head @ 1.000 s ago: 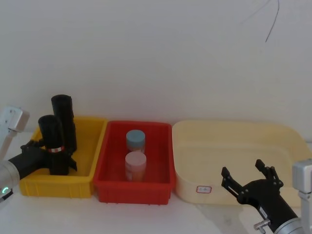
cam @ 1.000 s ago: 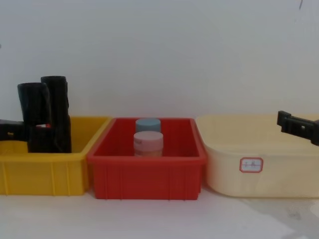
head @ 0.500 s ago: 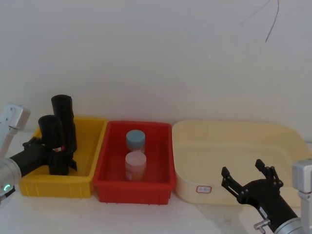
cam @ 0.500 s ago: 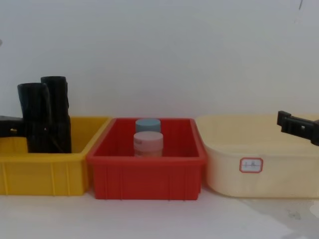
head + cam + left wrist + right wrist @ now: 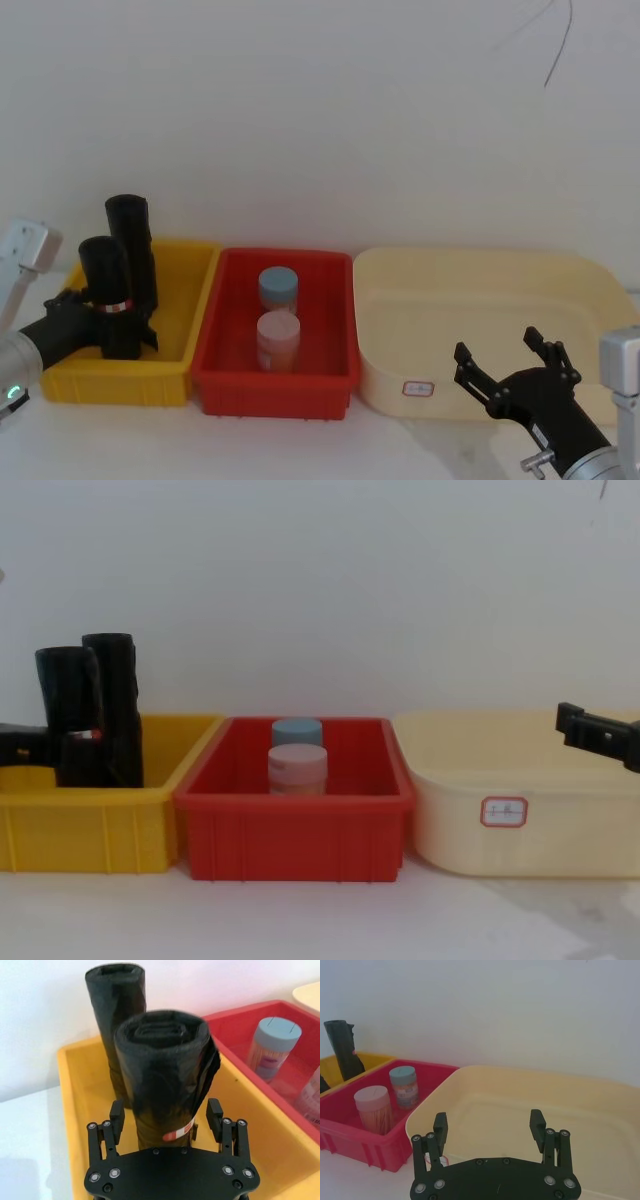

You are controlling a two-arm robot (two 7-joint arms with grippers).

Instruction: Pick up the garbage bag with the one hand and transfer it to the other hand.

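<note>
the garbage bag (image 5: pixel 105 290) stood upright in the yellow bin (image 5: pixel 120 380) at the left end of the bench (image 5: pixel 300 450), its red-and-white label band (image 5: pixel 178 1132) low on the side facing the robot. a plain black roll (image 5: pixel 130 235) stood just behind it, touching it or very nearly so. the left end effector (image 5: pixel 166 1111), on the arm with the green light, reached into the bin at label height; it was released, one finger on each side of the bag and neither pressed into the plastic. the right end effector (image 5: pixel 497 348) hung released near the front of the cream tub (image 5: pixel 480 290) on the right, fingers spread wide and grasping nothing, well apart from the bag. between the two stood a red bin (image 5: pixel 275 385) with a blue-lidded jar (image 5: pixel 278 287) behind a pink-lidded jar (image 5: pixel 278 335).
</note>
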